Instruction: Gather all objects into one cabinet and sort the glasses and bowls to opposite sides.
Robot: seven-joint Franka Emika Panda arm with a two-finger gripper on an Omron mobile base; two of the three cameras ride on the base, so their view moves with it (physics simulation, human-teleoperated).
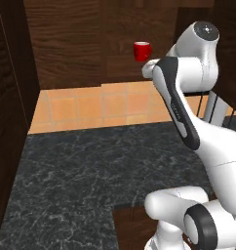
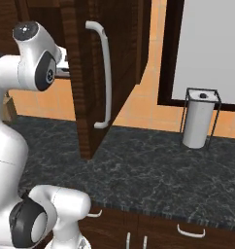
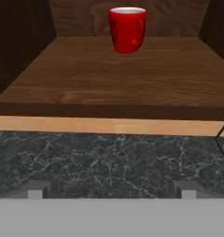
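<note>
A small red cup (image 3: 127,28) stands upright toward the back of the shelf (image 3: 109,78) inside the dark brown wall cabinet; it is also seen past my arm (image 1: 142,51). The cabinet door (image 2: 85,97) hangs open, its curved pale grey bar handle (image 2: 106,73) facing outward. My gripper (image 3: 111,190) is open in front of the shelf and short of the cup, with nothing between its fingertips (image 3: 36,190). The cream mugs and the black bowl are out of view.
A dark marble counter (image 1: 81,171) runs below the cabinet, backed by orange tiles (image 1: 90,105). A paper towel roll in a wire holder (image 2: 199,119) stands at the counter's back right. Low drawers with small handles (image 2: 190,232) sit under the counter edge.
</note>
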